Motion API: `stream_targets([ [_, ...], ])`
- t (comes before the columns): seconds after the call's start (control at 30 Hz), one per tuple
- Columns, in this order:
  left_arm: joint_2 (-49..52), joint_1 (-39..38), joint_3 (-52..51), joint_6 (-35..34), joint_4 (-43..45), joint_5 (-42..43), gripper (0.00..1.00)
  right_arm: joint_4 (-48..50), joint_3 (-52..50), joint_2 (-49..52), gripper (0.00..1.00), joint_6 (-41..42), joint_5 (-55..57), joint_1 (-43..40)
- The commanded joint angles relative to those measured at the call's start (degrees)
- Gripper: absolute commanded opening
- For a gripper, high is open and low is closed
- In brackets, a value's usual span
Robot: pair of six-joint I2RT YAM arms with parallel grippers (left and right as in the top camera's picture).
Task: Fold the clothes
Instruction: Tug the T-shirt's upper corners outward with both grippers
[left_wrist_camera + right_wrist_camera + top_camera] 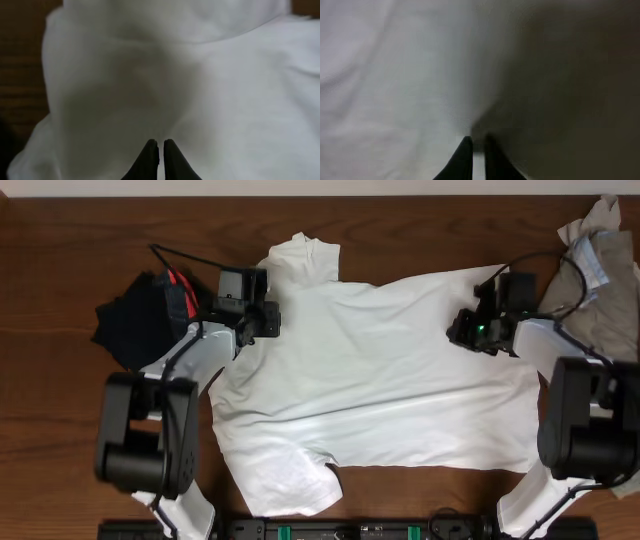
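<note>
**yam_guy:** Mid-fold and I want a sanity check. My left gripper [161, 150] has its black fingers pressed nearly together, with nothing held between them. My right gripper [476, 156] looks the same, a thin strip of white showing between the tips. Both are over the plain white short-sleeved T-shirt [380, 370]. It lies spread flat and sideways across the middle of the dark brown wooden table [60, 430]. The left one is by the far sleeve [300, 258], the right one near the far hem corner.

**clothfolder:** One layer to pinch, or two?

**yam_guy:** Can't tell, the wrist views are too close and blurry. My guess is I want both, or the back panel gets left on the table when I lift.

**clothfolder:** Then raise both ends together, level, just enough to clear. Carry the edge towards you so the crease runs straight down the length. Anything nearby?

**yam_guy:** A crumpled black garment with a grey-and-red band [140, 320] sits just beside my left arm. There's also a crumpled khaki-beige garment [610, 280] at the far right corner, near my right arm. I reckon pulling straight back should stop my elbows dragging either one.
</note>
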Motion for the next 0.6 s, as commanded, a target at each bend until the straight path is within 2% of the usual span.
stream_targets([
  [0.0, 3.65, 0.04, 0.07, 1.14, 1.09, -6.64, 0.08, -1.03, 0.02, 2.08, 0.1, 0.98, 7.96, -0.02],
  [0.17, 7.28, 0.48, 0.09, 0.87, 3.82, -14.1, 0.08, -4.22, 0.04, 2.23, 0.13, 0.98, 18.03, -1.51],
  [0.3, 7.76, 1.75, 1.18, 0.7, 6.47, -16.13, 0.08, -5.9, 0.04, 2.21, 0.16, 0.74, 19.17, -3.58],
  [0.4, 7.72, 2.6, 5.14, 0.7, 5.14, -16.06, 0.08, -5.73, 0.2, 1.92, 0.29, -3.15, 11.82, -4.96],
  [0.47, 7.72, 2.69, 8.92, 0.98, 2.36, -16.09, 0.08, -5.95, 0.74, 1.31, 0.41, -6.82, 4.72, -5.64],
  [0.57, 7.45, 2.69, 14.93, 2.49, -2.89, -16.17, 0.08, -6.78, 1.44, -0.9, 0.47, -9.22, -2.29, -6.64],
])
